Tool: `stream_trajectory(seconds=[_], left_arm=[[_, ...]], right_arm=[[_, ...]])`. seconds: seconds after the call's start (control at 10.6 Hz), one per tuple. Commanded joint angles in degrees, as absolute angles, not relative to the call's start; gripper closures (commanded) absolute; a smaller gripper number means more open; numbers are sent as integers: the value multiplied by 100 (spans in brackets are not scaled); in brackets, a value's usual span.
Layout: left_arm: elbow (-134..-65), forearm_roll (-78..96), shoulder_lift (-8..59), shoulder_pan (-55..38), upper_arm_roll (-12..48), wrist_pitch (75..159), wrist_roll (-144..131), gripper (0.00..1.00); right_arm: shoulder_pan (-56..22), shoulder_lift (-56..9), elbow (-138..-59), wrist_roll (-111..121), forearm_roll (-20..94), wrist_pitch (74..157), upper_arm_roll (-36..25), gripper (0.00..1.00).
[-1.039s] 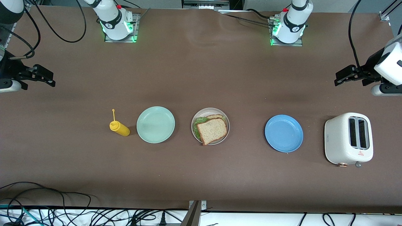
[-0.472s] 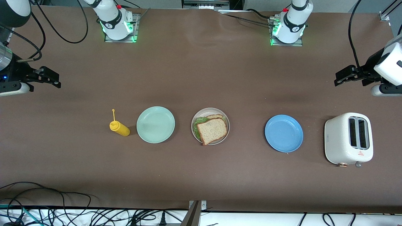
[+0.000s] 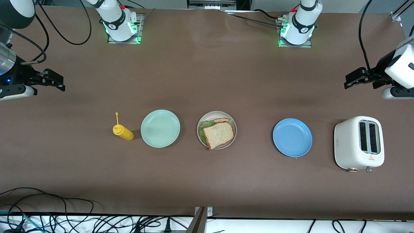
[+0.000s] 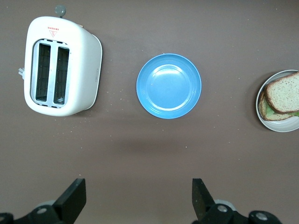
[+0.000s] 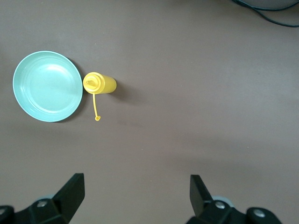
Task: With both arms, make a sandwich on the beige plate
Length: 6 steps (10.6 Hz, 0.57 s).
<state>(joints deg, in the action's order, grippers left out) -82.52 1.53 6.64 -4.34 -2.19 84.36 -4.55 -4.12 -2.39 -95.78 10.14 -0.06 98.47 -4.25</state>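
— Brown worktop [image 3: 207,181]: nearest us we see a row, with the sandwich [image 3: 217,132] of toasted bread and green lettuce lying on the round beige plate [image 3: 201,124] at its middle.

— Beside it we have a mint-green plate [image 3: 160,128], a yellow squeeze bottle [image 3: 123,131], a blue plate [image 3: 292,137] and a white toaster [image 3: 359,143].

— Farther up, the left claw [image 3: 355,78] hangs wide and empty over bare worktop at its end; the right claw [image 3: 53,80] likewise.
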Motion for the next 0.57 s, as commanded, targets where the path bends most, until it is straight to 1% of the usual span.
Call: stream_trajectory(seconds=[0.0, 0.47], left_arm=[[-8112, 193, 729, -404, -202, 8402, -466, 0], [-8112, 193, 756, -396, -211, 8411, -466, 0]], right_arm=[[-422, -316, -9404, 1010, 88, 9817, -457, 0], [-439, -360, -9317, 984, 88, 9817, -448, 0]])
